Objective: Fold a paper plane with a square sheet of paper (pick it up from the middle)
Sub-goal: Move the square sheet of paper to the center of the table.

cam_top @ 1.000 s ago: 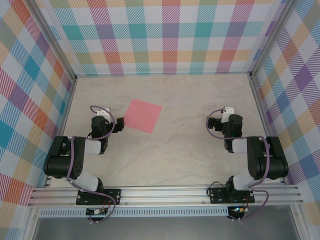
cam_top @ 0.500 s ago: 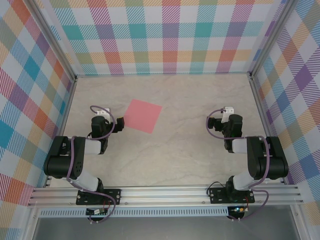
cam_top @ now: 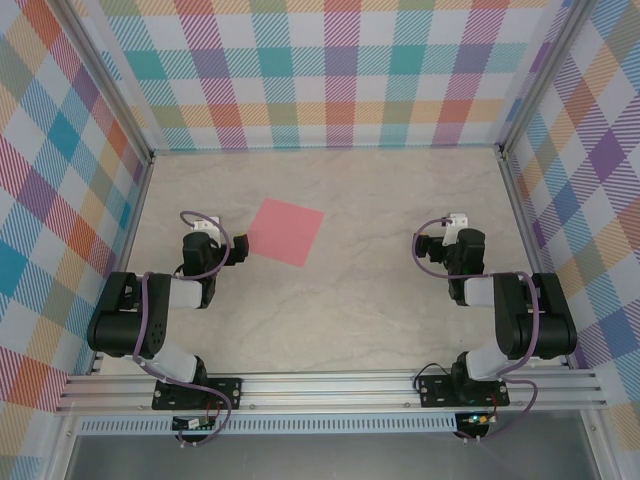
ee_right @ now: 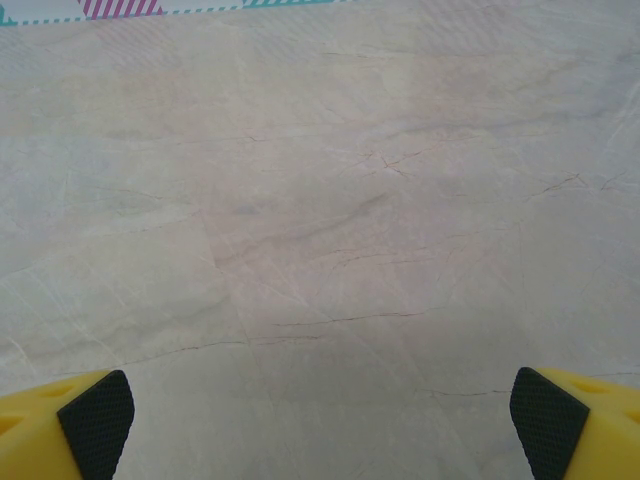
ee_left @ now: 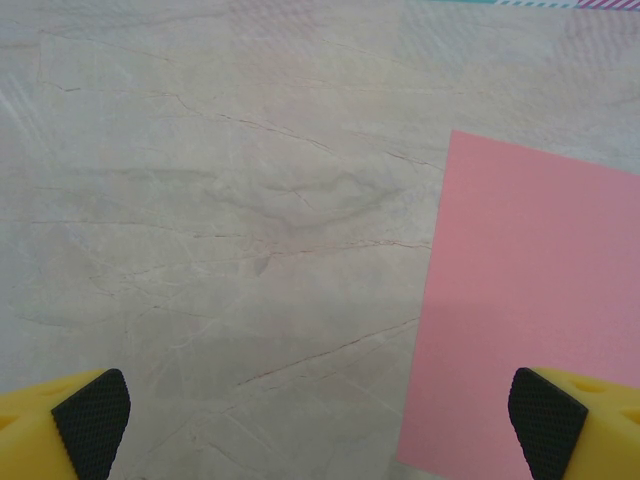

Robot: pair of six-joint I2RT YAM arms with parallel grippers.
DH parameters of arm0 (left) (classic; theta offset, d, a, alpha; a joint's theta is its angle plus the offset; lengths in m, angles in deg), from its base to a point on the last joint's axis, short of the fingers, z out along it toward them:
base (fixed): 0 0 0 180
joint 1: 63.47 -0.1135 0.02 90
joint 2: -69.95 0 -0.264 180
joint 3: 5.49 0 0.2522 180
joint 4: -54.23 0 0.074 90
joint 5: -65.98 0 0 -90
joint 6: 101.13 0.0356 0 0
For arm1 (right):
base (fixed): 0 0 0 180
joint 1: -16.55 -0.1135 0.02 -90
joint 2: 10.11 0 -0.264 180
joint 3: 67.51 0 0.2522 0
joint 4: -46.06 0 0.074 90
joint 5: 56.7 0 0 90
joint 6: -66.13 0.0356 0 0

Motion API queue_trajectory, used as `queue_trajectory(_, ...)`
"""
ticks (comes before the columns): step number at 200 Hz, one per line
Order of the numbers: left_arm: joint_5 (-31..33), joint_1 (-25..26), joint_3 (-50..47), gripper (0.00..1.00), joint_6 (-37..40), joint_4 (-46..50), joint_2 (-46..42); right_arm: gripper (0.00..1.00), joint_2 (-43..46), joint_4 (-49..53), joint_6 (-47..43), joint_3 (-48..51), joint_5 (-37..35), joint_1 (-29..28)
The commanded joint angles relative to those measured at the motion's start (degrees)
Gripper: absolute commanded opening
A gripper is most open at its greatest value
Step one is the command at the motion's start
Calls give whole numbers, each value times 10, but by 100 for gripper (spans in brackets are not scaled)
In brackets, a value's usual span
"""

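Nothing is being seen to shift against the earlier frames: both arms are being kept where they were, and the square sheet of paper is being left in the same spot on the table.

The sheet is being shown flat and unfolded, turned a little off square to the table's edges, left of centre and toward the far half of the marble-patterned surface. No crease is being picked out on it in the overhead view or in the left wrist view.

The left gripper is being held spread wide, with nothing between its jaws. In the left wrist view its right-hand fingertip is being shown over the sheet, inside its edge; the paper is not being touched there. The right gripper is likewise being held spread wide and empty over bare table, well apart from the sheet.

The task is being judged as standing at its very start. Nothing is being counted as done: the sheet is not yet lifted, no fold is made, and no paper plane is being formed. Everything is being left to do: the grasp at the middle of the sheet, the lift, and every crease after it. The left arm, being placed nearest the paper, is being judged the likelier one for the first reach.
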Motion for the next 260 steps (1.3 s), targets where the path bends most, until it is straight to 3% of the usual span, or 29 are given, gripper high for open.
queue_trajectory(1, 1, -4, 6, 100, -5, -9, 3, 100, -1, -21, 7, -11, 3, 1)
queue_trajectory(61, 4, -4, 4, 100, -5, -11, -1, 100, 32, 23, -3, -20, 26, 1)
queue_trajectory(88, 10, -4, 5, 100, -9, 27, -46, 100, 101, 259, 51, -92, -6, 2)
queue_trajectory(116, 29, -3, 20, 100, -20, 146, -160, 100, 169, 444, 117, -142, 12, 2)
queue_trajectory(130, 52, -4, 43, 100, -48, 230, -211, 100, 192, 545, 210, -187, 0, 2)
queue_trajectory(142, 63, -4, 72, 100, -83, 305, -242, 100, 193, 624, 250, -228, 46, 1)
queue_trajectory(163, 41, -5, 118, 100, -136, 408, -274, 100, 191, 589, 274, -215, 255, 2)
queue_trajectory(176, 29, -5, 137, 100, -159, 460, -292, 100, 192, 544, 318, -194, 327, -1)
queue_trajectory(189, 34, -5, 131, 100, -200, 478, -315, 100, 194, 559, 330, -198, 325, -12)
queue_trajectory(205, 100, -7, 114, 100, -291, 513, -343, 100, 197, 572, 329, -207, 321, -31)
queue_trajectory(235, -3, -15, 113, 100, -272, 527, -362, 100, 180, 585, 348, -229, 322, -87)
queue_trajectory(260, -44, -15, 126, 100, -283, 546, -359, 99, 135, 598, 357, -270, 291, -166)
